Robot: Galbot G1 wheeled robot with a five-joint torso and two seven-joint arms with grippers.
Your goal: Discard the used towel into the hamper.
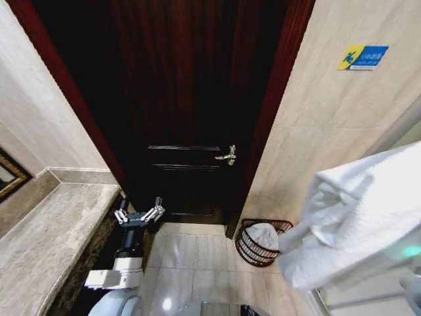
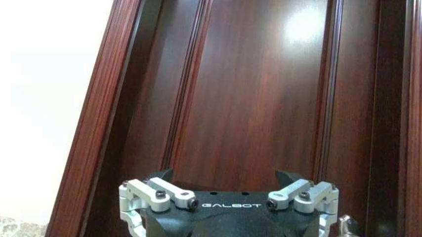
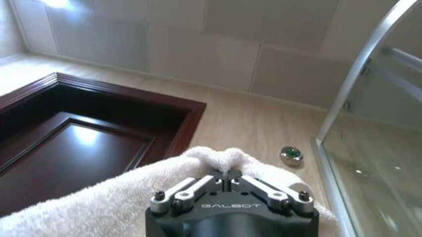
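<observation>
While the dark door (image 1: 177, 99) fills the wall ahead, the white towel (image 1: 355, 217) hangs at the right of the head view, its long axis slanting from upper right down to lower left, folds drooping toward the floor (image 1: 191, 263). Low beside the door frame, the hamper (image 1: 262, 242) stands on the floor against the wall, mouth up, with white cloth already inside, below and left of the towel. Raised high, the right gripper (image 3: 230, 174) has its fingers pressed together, pinching a ridge of towel. Lower, near the tabletop (image 1: 52, 230), the left gripper (image 1: 139, 214) points at the door, fingers spread, holding nothing.
</observation>
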